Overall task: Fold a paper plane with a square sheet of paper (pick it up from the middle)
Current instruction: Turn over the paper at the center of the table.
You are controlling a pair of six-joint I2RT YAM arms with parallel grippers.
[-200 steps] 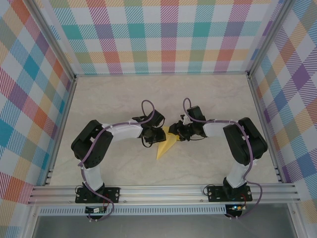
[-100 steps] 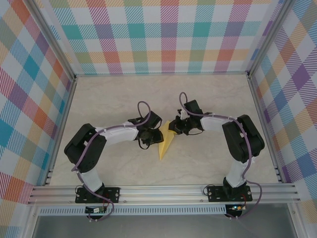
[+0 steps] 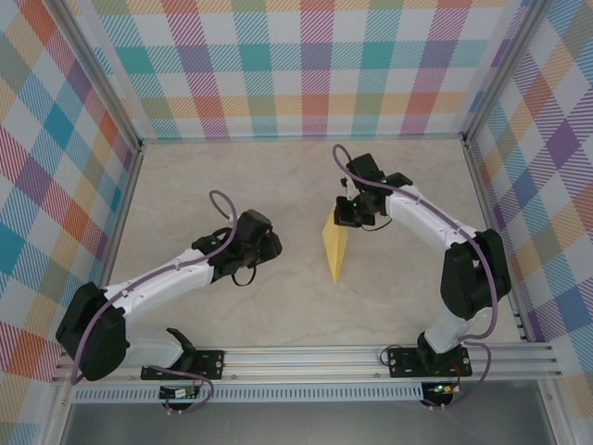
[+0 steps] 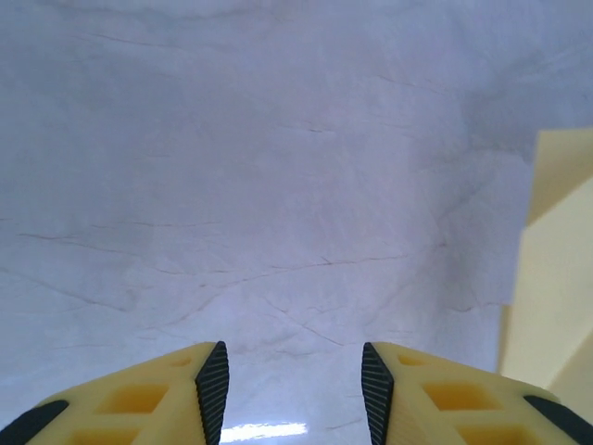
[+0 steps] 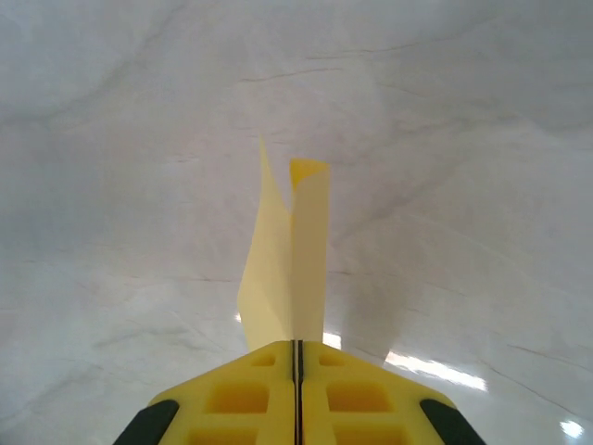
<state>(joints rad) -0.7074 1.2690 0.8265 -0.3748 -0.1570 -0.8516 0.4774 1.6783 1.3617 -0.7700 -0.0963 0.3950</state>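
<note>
Plane (image 3: 335, 248): light, floppy, crushable. Your right gripper (image 5: 296, 345) pinches its 12 o'clock end; left gripper (image 4: 295, 371) gapes at 9 o'clock.

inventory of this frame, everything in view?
paper plane: one, yellow, mid-table, tip towards the near edge, far end pinched in the right gripper
table: one, pale marbled beige, under everything
walls: three, pastel plaid, on the left, far and right sides
frame rails: silver aluminium, near edge and corner posts
arms: two, black and white, purple cables, bases at the near edge
left gripper: one, yellow with black pads, open, holding nothing, left of the plane and apart from it
right gripper: one, yellow, shut on the paper plane
</note>
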